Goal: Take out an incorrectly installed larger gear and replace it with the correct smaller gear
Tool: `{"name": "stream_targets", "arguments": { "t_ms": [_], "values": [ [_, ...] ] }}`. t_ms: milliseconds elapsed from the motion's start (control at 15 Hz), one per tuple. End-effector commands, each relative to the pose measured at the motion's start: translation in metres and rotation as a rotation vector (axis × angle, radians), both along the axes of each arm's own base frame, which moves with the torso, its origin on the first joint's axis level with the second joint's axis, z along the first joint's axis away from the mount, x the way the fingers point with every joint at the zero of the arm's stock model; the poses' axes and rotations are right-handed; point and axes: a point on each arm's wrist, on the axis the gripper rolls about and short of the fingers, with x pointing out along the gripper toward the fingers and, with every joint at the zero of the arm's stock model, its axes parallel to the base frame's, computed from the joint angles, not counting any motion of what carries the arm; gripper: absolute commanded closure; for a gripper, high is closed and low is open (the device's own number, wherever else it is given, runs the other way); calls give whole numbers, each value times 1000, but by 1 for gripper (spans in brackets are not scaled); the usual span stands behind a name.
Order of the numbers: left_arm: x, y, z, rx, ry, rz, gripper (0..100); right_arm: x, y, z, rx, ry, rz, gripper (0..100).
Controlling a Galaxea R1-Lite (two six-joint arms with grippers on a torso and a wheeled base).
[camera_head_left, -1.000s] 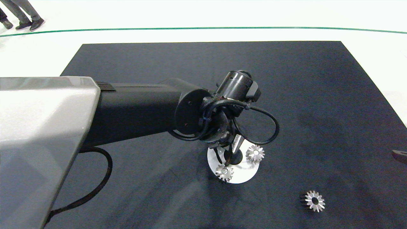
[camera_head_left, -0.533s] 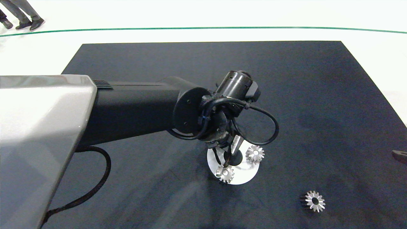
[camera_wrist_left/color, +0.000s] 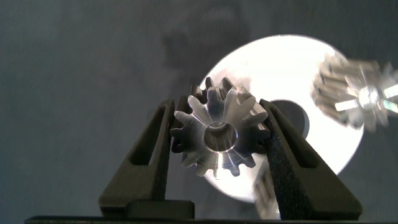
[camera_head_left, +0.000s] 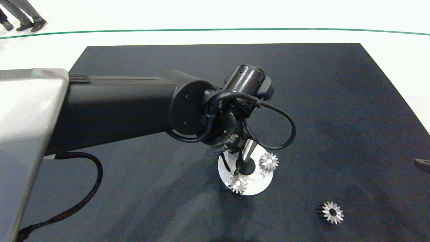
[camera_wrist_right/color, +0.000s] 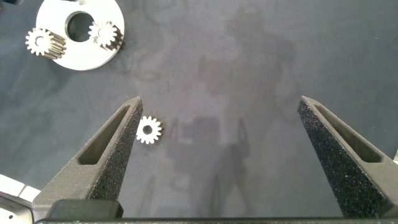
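The smaller gear (camera_head_left: 332, 212) is lying alone on the black mat (camera_head_left: 336, 101) at the near right, with the right gripper (camera_wrist_right/color: 227, 162) hanging above it, jaws spread wide and holding nothing. Farther in, the white disc (camera_head_left: 258, 186) is carrying two silver gears (camera_head_left: 238, 183) on its rim. Over the disc's edge, beside the dark centre hole, the left gripper (camera_wrist_left/color: 217, 134) is clamping the larger gear (camera_wrist_left/color: 216, 138) between its fingers.

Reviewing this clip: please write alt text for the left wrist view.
The left hand grips the larger gear between its two dark fingers, above a white round plate with a dark centre hole. Another silver gear sits blurred on the plate, over a dark mat.
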Motion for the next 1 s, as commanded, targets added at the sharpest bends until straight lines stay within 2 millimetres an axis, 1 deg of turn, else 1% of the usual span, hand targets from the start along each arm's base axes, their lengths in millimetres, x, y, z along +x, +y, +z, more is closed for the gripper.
{"name": "stream_targets", "arguments": {
  "t_ms": [67,133,267,333,400,467,600,733,800,933,1000],
  "values": [
    [-11,16,22,-19,-15,9,100,-1,0,0,-1,-1,2,0],
    [-16,23,30,-28,-20,12,100,-2,0,0,-1,-4,2,0],
    [-21,33,36,-27,-20,22,100,-3,0,0,-1,-6,2,0],
    [-23,47,36,-11,-16,53,100,-3,0,1,0,-7,2,0],
    [-23,55,31,9,-4,74,100,-3,0,1,0,-7,2,0],
    [-21,74,20,44,26,123,100,-3,0,1,0,-7,2,0],
    [-17,94,0,32,23,179,100,-2,0,0,-1,-4,2,0],
    [-12,104,-18,-22,-24,209,100,-2,0,0,-2,-5,3,0],
    [-11,108,-22,-31,-31,222,100,-2,0,0,-2,-3,3,0],
    [-12,112,-19,-54,-36,243,100,-2,0,0,-2,-3,3,0],
    [-14,115,-15,-64,-45,245,0,-1,0,0,-3,0,3,0]
  ]
}}
